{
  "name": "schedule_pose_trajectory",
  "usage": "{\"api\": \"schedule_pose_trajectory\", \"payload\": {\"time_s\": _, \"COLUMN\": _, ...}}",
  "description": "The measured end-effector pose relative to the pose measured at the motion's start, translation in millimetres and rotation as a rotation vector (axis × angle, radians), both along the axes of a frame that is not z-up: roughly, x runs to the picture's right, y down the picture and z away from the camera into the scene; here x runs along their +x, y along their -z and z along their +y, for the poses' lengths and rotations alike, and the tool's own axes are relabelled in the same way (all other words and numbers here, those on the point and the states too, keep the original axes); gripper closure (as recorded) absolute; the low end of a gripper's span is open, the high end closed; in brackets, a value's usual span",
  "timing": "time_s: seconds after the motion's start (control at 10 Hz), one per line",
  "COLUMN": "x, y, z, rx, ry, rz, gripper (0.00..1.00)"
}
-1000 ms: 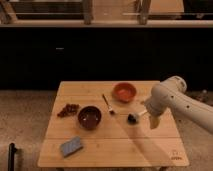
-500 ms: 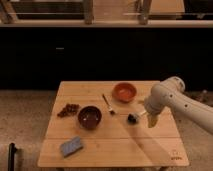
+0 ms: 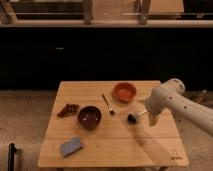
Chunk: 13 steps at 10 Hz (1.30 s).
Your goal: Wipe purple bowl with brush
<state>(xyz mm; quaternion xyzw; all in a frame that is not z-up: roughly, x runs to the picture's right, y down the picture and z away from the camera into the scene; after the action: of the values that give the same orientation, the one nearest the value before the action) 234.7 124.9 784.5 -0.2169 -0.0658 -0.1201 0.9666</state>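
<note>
The purple bowl point(image 3: 90, 117) stands on the left middle of the wooden table point(image 3: 150, 150), dark maroon with a glossy reddish inside. The brush point(image 3: 133, 118) lies on the table to its right, with its dark round head toward the bowl and its white handle pointing right. My gripper point(image 3: 151, 119) hangs from the white arm at the table's right side, at the end of the brush handle and well right of the purple bowl. It does not touch the handle.
A bright orange bowl point(image 3: 124, 92) stands at the back middle. A thin spoon-like utensil point(image 3: 108, 104) lies between the two bowls. A blue-grey sponge point(image 3: 71, 146) lies at the front left. A small heap of dark red bits point(image 3: 68, 109) lies left of the purple bowl.
</note>
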Motion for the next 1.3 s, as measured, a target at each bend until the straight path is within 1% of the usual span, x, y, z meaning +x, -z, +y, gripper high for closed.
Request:
{"api": "schedule_pose_trajectory", "payload": {"time_s": 0.2, "x": 2, "y": -12.0, "z": -1, "rx": -0.002, "ry": 0.03, "rz": 0.0, "gripper": 0.2}}
{"api": "schedule_pose_trajectory", "payload": {"time_s": 0.5, "x": 9, "y": -31.1, "z": -2, "rx": -0.022, "ry": 0.08, "rz": -0.013, "gripper": 0.2}}
{"api": "schedule_pose_trajectory", "payload": {"time_s": 0.9, "x": 12, "y": -54.9, "z": -3, "rx": -0.063, "ry": 0.129, "rz": -0.042, "gripper": 0.2}}
{"api": "schedule_pose_trajectory", "payload": {"time_s": 1.1, "x": 15, "y": -67.3, "z": -2, "rx": -0.089, "ry": 0.138, "rz": -0.057, "gripper": 0.2}}
{"api": "schedule_pose_trajectory", "payload": {"time_s": 1.3, "x": 22, "y": -78.3, "z": -2, "rx": -0.109, "ry": 0.131, "rz": -0.074, "gripper": 0.2}}
